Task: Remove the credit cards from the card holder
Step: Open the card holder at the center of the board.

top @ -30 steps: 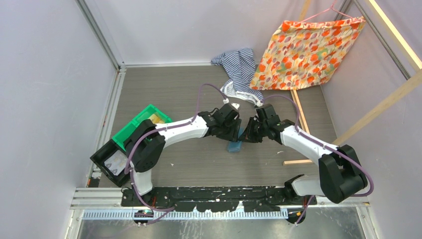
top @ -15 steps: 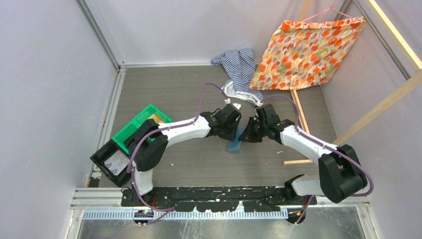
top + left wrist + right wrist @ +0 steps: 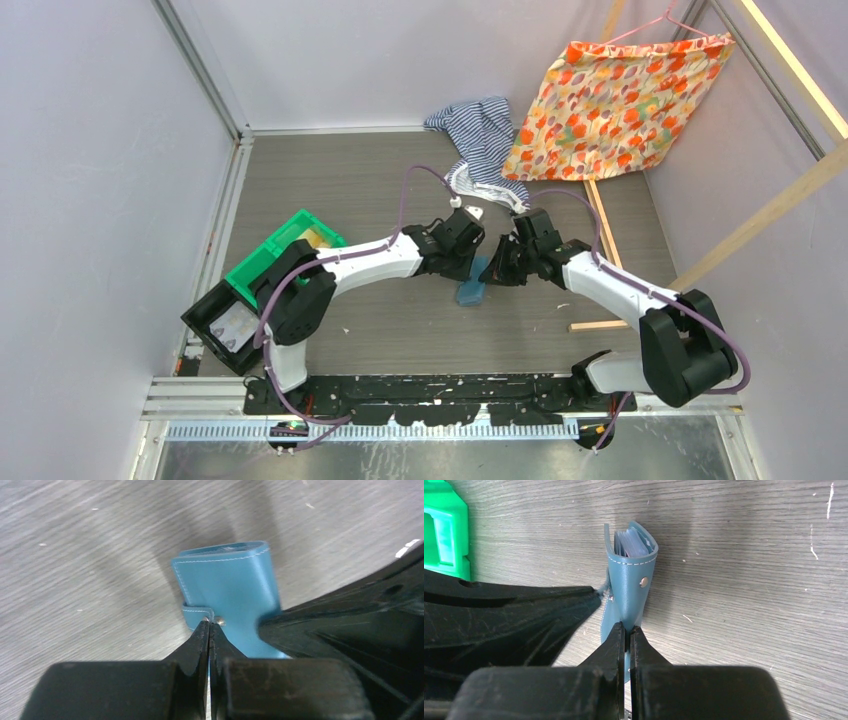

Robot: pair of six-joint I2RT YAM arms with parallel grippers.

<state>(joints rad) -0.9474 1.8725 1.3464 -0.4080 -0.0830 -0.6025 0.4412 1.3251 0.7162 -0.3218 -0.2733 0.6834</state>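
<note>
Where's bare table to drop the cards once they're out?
Bare: the strip between card holder and arm bases; also the stretch between green bin and striped cloth. Crowded: the centre, where left end effector and right end effector grip the holder.

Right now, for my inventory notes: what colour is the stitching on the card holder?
White, along the edge of the blue card holder; it shows best in the left wrist view.
</note>
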